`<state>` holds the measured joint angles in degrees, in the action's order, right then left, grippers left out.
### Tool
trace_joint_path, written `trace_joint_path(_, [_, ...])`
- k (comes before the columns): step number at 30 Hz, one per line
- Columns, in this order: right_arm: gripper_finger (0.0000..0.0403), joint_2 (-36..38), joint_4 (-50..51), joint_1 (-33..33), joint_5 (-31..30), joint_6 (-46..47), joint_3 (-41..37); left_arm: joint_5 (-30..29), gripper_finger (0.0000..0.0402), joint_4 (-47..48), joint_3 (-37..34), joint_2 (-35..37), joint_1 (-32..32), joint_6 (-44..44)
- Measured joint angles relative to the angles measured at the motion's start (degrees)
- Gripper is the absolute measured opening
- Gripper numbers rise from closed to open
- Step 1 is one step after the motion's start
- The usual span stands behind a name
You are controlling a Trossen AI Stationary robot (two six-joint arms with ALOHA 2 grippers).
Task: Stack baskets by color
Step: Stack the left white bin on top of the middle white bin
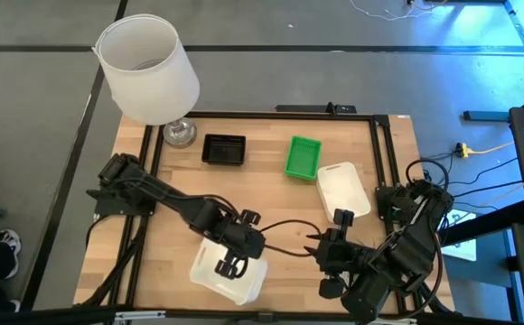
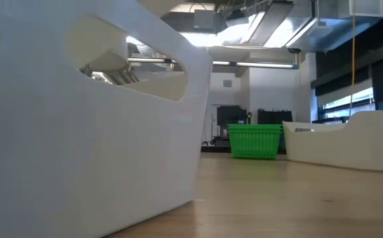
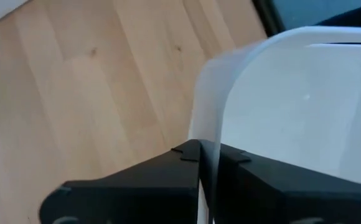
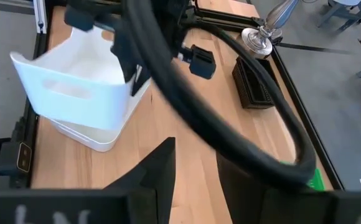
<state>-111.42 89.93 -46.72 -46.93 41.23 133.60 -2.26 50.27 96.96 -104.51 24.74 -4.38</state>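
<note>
1. White basket wall fills most of my low view: this lower white basket sits flat, its handle cutout showing, at the front of the counter.
2. My left gripper is clamped shut on a second white basket's thin rim, holding it tipped over the first white basket lying flat beneath it (the two overlap, not yet nested square).
3. My right gripper hangs just beside them at the counter's front, fingers spread apart and holding nothing.
4. A third white basket lies toward the right side, with the green basket just beside its far end.
5. I see the black basket near the far edge, close to the lamp's metal base under the big white shade.
</note>
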Motion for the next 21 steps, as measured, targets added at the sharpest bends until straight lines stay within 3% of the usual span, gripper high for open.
trace_joint_path(14, [0.0117, 0.0, 0.04, -0.02, 0.26, -1.0, 0.0, 0.22, 0.0, 4.7, 0.51, -3.28, -0.73, 2.14])
trace_joint_path(21, [0.0117, 0.0, 0.06, -0.04, 0.54, -1.22, 0.0, 3.26, 0.0, 5.43, 0.53, -6.43, -0.95, 2.49])
